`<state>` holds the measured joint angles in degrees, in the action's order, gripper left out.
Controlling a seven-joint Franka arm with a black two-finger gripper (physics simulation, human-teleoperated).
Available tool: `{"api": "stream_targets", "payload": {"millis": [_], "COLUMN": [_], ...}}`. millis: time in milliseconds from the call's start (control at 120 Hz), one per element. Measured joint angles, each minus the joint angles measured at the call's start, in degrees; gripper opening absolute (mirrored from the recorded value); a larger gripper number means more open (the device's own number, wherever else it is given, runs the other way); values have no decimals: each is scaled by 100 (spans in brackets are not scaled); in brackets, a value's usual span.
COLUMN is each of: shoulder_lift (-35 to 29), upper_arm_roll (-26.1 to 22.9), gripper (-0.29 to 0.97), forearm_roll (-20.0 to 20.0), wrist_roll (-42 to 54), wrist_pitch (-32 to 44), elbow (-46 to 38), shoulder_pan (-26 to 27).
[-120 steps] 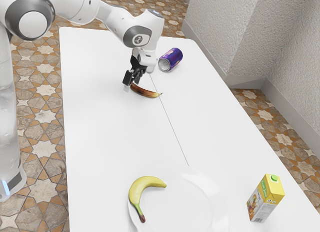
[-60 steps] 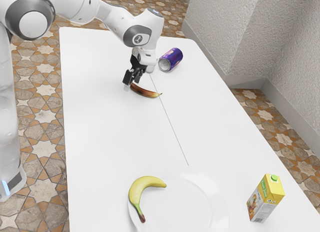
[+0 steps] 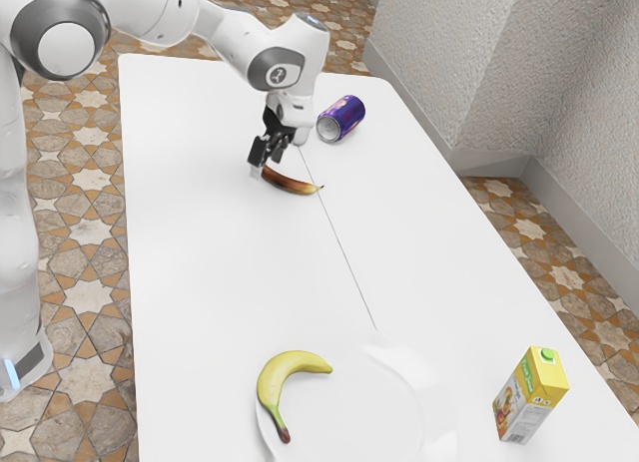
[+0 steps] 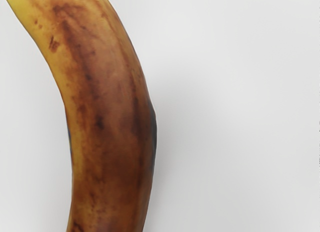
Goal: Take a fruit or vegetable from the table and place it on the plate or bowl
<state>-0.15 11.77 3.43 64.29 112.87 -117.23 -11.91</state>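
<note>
A brown, overripe banana [image 3: 293, 185] lies on the white table [image 3: 220, 262] near its far end. My gripper [image 3: 261, 167] is down at the banana's end toward the exterior view's left, fingers not shut on it. In the wrist view the brown banana [image 4: 107, 122] lies right under my hand, against the white tabletop. A white plate [image 3: 384, 407] sits at the table's near edge. A yellow banana [image 3: 283, 375] rests on the plate's rim on the exterior view's left side.
A purple can [image 3: 340, 117] lies on its side just beyond the gripper, toward the exterior view's right. A yellow juice carton [image 3: 529, 393] stands at the near right corner. A thin seam [image 3: 344, 257] runs down the tabletop.
My hand and forearm have shifted very slightly up and toward the exterior view's right. The brown banana lies in the same spot on the table.
</note>
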Motion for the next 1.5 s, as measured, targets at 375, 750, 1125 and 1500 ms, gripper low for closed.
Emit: {"api": "stream_targets", "payload": {"millis": [375, 750, 1125, 1500], "shoulder_lift": [8, 80, 158, 676], "upper_arm_roll": [-356, -693, -701, -691], "gripper": [68, 68, 68, 68], "forearm_roll": [-39, -121, -149, -38], "wrist_roll": [-15, -47, -73, 239], "wrist_pitch": [-6, 36, 52, -481], "elbow": [14, 78, 197, 1203], "shoulder_pan": [-284, -489, 799, 1337]}}
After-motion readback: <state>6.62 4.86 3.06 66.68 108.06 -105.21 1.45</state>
